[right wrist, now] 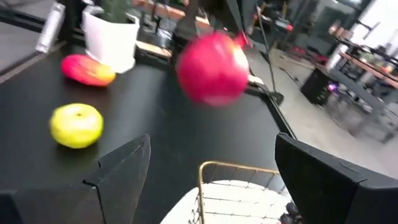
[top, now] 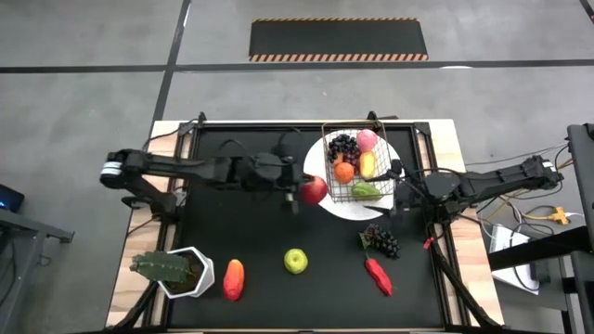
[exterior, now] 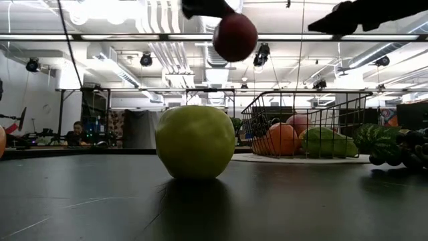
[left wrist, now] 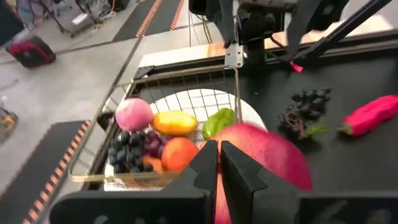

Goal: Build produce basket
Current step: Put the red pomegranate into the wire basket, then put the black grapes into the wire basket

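A red apple (top: pixel 314 191) hangs from my left gripper (top: pixel 299 193), which is shut above it, just left of the wire basket (top: pixel 353 126). The basket stands on a white plate (top: pixel 357 208) and holds dark grapes, a pink peach, an orange, a yellow mango and a green pepper. My right gripper (top: pixel 397 184) is open at the basket's near right corner, whose rim (right wrist: pixel 236 167) shows between its fingers. On the black mat lie a green apple (top: pixel 295 261), an orange-red mango (top: pixel 233 278), a bunch of grapes (top: pixel 380 241) and a red pepper (top: pixel 379 276). My left gripper is shut at the top of the red apple (left wrist: pixel 264 149); its own fingers (left wrist: pixel 239 177) hide the exact spot. They slant down from the table's left. The apple (exterior: pixel 235 37) hangs below them, lifted well clear of the mat.
A green cactus-like plant in a white pot (top: pixel 176 271) stands at the near left corner. Open mat lies between the loose produce and the basket. Wooden table edges (top: pixel 139 232) frame the mat on both sides.
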You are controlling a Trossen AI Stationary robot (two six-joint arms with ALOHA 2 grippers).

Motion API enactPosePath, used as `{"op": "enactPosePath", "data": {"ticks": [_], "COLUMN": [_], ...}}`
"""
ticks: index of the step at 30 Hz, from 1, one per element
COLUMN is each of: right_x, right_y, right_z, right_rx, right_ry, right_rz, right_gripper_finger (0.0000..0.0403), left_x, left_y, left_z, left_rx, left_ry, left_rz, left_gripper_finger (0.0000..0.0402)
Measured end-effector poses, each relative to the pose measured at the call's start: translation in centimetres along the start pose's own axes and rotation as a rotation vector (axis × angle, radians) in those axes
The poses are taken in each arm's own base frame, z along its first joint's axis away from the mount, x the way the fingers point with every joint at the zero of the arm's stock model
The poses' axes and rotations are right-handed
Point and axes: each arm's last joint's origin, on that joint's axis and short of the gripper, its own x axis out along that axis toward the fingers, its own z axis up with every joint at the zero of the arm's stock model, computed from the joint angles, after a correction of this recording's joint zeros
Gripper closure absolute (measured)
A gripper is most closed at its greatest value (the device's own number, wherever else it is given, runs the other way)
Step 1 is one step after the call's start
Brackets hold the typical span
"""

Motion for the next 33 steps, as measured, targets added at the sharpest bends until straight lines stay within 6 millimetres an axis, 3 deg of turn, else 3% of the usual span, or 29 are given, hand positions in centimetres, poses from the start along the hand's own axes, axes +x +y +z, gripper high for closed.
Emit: {"op": "enactPosePath", "data": {"ticks": [12, 19, 23, 33], "right_x": [-5.1, -5.9, -6.1, -6.0], "right_y": [-1.2, -1.4, -1.5, -1.4], "right_z": [0.2, 0.1, 0.2, 0.1], "right_rx": [0.03, 0.05, 0.059, 0.069], "right_ry": [-0.186, -0.222, -0.236, -0.237], "right_rz": [0.041, 0.032, 0.031, 0.03], "right_gripper_finger": [0.0076, 0.0076, 0.0076, 0.0076], "left_x": [9.2, 13.2, 14.4, 14.9], "left_y": [0.7, 1.1, 1.4, 1.3], "left_z": [2.8, 1.5, 0.4, -1.0], "left_rx": [0.114, 0.106, 0.106, 0.085], "left_ry": [0.001, 0.003, 0.033, 0.062], "left_rz": [0.055, 0.088, 0.107, 0.109], "left_gripper_finger": [0.0401, 0.0401, 0.0401, 0.0401]}}
